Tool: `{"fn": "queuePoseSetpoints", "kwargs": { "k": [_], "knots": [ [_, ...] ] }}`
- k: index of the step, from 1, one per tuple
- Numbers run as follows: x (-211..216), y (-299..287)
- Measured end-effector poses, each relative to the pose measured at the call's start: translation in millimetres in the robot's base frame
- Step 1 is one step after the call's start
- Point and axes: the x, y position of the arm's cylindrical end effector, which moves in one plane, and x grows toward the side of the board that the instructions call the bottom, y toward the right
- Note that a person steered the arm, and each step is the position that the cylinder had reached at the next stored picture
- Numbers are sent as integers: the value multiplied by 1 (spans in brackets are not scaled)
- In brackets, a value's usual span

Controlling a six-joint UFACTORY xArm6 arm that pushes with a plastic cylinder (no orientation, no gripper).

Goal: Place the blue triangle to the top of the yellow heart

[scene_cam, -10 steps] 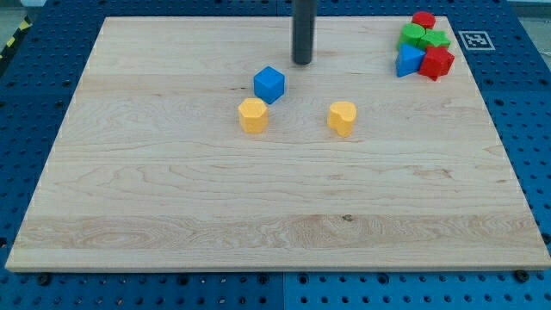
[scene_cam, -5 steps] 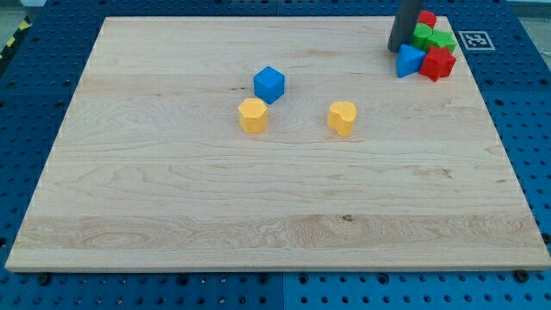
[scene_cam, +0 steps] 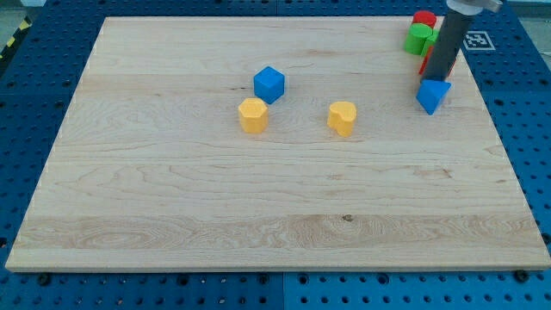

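The blue triangle lies on the wooden board at the view's right, well to the right of the yellow heart. My tip stands right behind the blue triangle, touching its top edge. The rod hides part of the red and green blocks behind it.
A blue cube sits left of centre with a yellow hexagon-like block just below it. A green block and a red block cluster at the top right corner, with another red block partly hidden by the rod.
My tip moved from the top centre to the right, into the corner cluster, then down. The blue triangle was pushed out of the cluster, downward and slightly right.
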Motion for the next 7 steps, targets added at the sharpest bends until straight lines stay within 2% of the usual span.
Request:
{"fn": "queuePoseSetpoints", "kwargs": {
  "k": [2, 3, 5, 7],
  "knots": [
    [31, 45],
    [39, 45],
    [40, 0],
    [39, -2]
  ]
}}
